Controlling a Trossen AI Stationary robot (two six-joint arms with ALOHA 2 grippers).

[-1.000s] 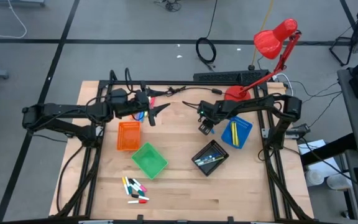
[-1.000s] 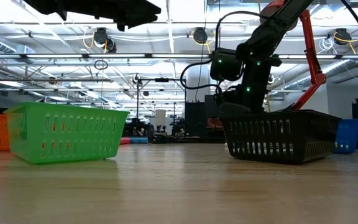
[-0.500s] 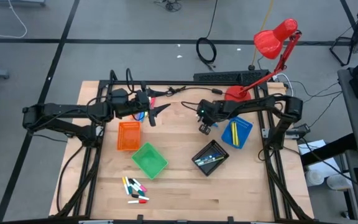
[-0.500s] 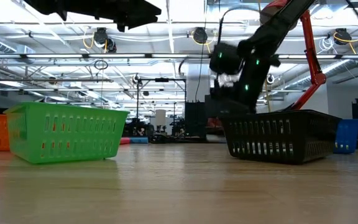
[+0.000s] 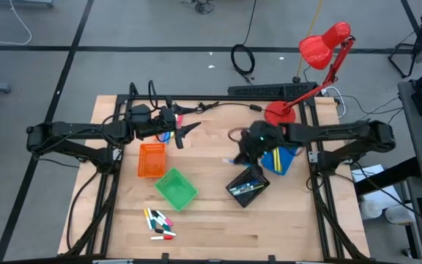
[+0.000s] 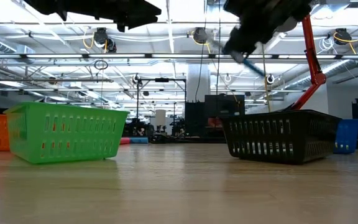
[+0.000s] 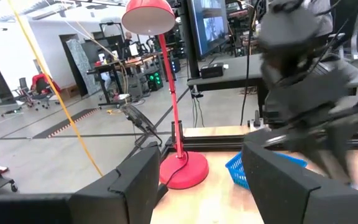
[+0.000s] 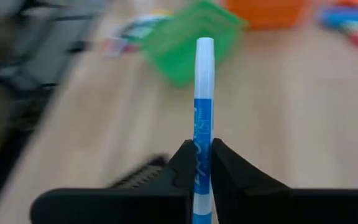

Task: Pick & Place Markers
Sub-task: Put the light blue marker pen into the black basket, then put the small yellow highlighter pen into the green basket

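Since a second ago my right gripper (image 8: 204,163) has swung from beside the blue tray (image 5: 280,157) to above the black tray (image 5: 248,185), jaws now clamped on a thin blue marker (image 8: 204,118); its print I cannot read. My left gripper (image 7: 194,165) hovers open over the surface (image 5: 211,227), past the orange tray (image 5: 151,160).

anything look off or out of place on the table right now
Nothing damaged or spilled. The only loose things are a small cluster of markers lying on the bare wood at the table's front and a few coloured things behind the orange tray, outside every tray.
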